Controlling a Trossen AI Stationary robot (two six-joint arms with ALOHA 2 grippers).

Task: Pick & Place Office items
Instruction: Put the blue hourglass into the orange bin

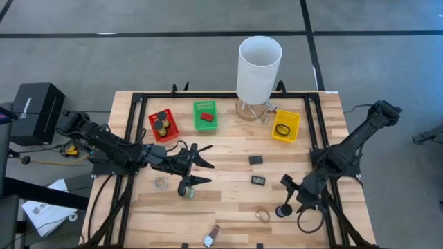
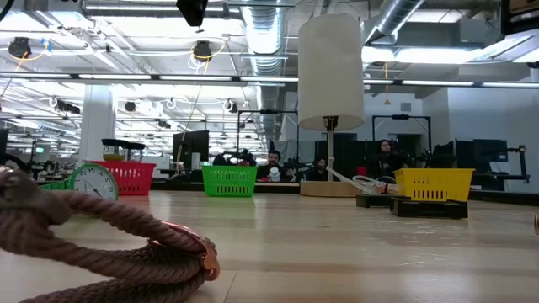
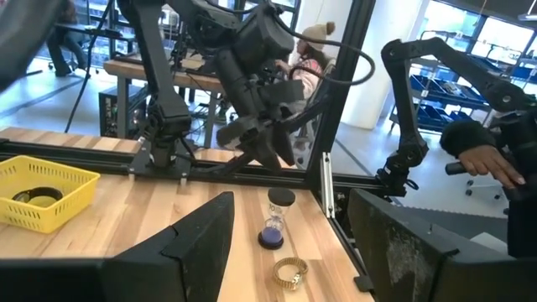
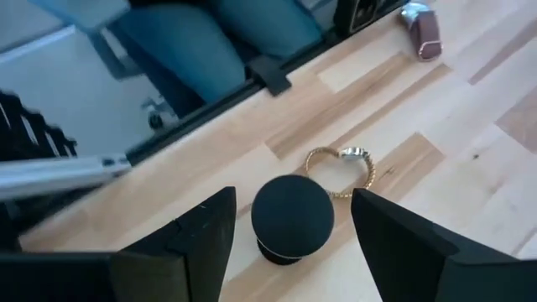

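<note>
High view: red bin point(image 1: 163, 126) holds dark round pieces, green bin point(image 1: 205, 115) a red block point(image 1: 205, 117), yellow bin point(image 1: 286, 125) a black ring point(image 1: 282, 129); all sit along the far side of the bench point(image 1: 228, 207). White cylinder point(image 1: 258, 70) stands between green and yellow. Left claw point(image 1: 201, 171) fingers apart, mid-left, open wood to its right. Right claw point(image 1: 292, 197) apart over the hourglass point(image 1: 283, 209) near the right rail; gold bracelet point(image 1: 262, 216) just left of it, wristwatch point(image 1: 210, 237) at the near edge.

Low view: rope-like strap close up, bins far back.

Left wrist: hourglass point(image 3: 276, 221) upright, bracelet point(image 3: 289, 273) beside it.

Right wrist: black hourglass cap point(image 4: 292, 211) between the fingers, not gripped.
</note>
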